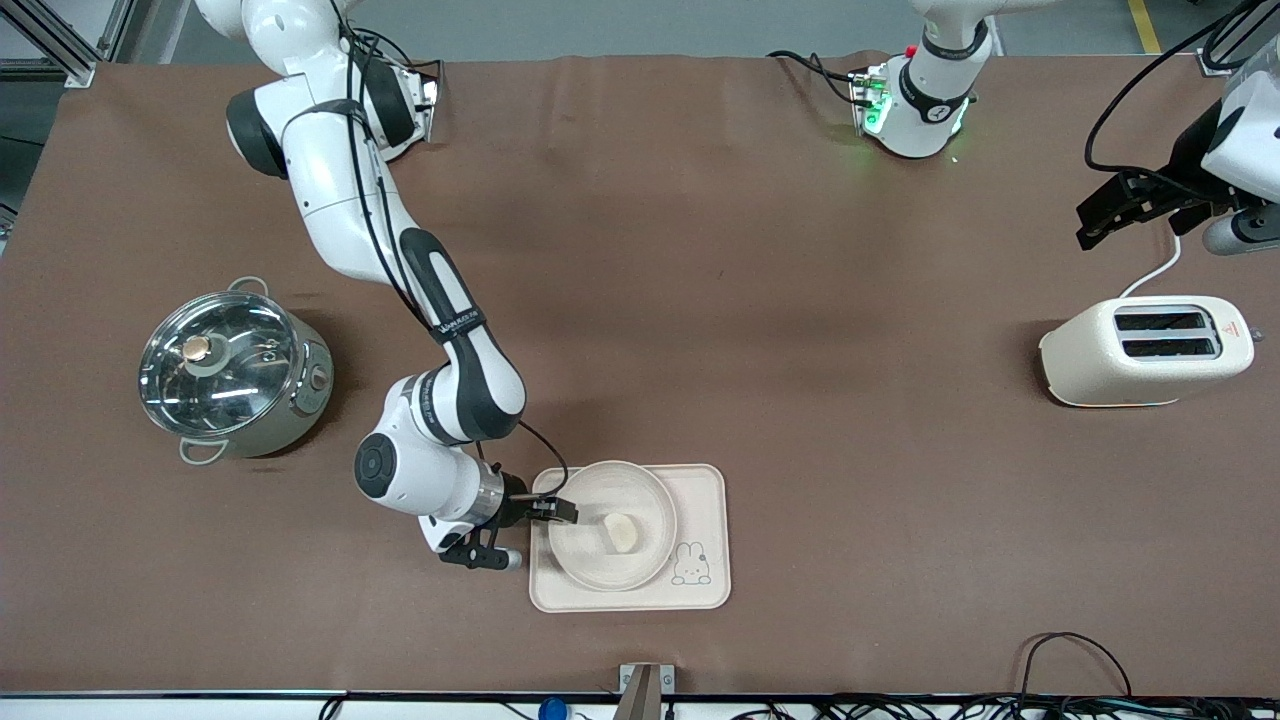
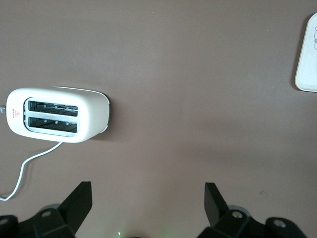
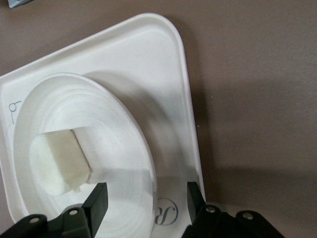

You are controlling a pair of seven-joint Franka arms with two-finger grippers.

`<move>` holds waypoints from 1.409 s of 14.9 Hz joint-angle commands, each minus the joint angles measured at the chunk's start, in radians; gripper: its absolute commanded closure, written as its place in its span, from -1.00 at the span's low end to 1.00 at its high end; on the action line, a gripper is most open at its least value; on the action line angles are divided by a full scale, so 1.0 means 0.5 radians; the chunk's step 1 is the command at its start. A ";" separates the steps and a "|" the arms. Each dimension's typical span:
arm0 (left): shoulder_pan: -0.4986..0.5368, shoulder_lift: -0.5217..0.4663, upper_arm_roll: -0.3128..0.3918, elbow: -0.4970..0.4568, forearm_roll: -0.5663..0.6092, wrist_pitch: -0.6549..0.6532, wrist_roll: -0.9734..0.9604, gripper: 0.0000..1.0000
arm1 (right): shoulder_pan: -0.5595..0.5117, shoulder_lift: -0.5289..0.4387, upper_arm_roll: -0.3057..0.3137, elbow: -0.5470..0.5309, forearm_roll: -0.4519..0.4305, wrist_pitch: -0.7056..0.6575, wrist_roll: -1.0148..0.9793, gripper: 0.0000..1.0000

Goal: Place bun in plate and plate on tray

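The round, shallow cream-beige plate [image 1: 612, 525] sits on the cream-beige rectangular tray with rounded corners and a small bunny drawing [image 1: 705, 500], covering the part of the tray toward the right arm's end of the tabletop [image 1: 700, 300]. The small cream-white bun [image 1: 621, 532], rounded on one side and flat-cut on another, lies inside the plate near its middle.

The right hand [image 1: 560, 511] is at the plate's rim on the side toward the right arm's end of the tabletop. In the right wrist view its two dark fingers [image 3: 98, 203] stand apart on either side of the plate's rim [image 3: 143, 148], with a gap showing between each finger and the rim, so the hand is released and grasps nothing. The bun [image 3: 59, 161] shows in that view just inside the rim, apart from the fingers.

The left hand [image 1: 1105, 215] waits in the air, well apart from the tray, over the brown tabletop near the cream-white two-slot toaster [image 1: 1150, 350] at the left arm's end. In the left wrist view its fingers [image 2: 79, 201] are spread wide and empty, with the toaster [image 2: 59, 115] and its white cord [image 2: 29, 166] below, and a corner of the tray [image 2: 308, 54] at the frame's edge.

A shiny steel pot with a glass lid [image 1: 232, 370] stands well apart from the tray, toward the right arm's end.
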 commanded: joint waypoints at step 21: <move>-0.004 -0.011 -0.040 0.013 -0.025 0.005 0.043 -1.00 | -0.432 -1.377 -0.274 -0.293 -0.909 -1.567 -0.302 -1.00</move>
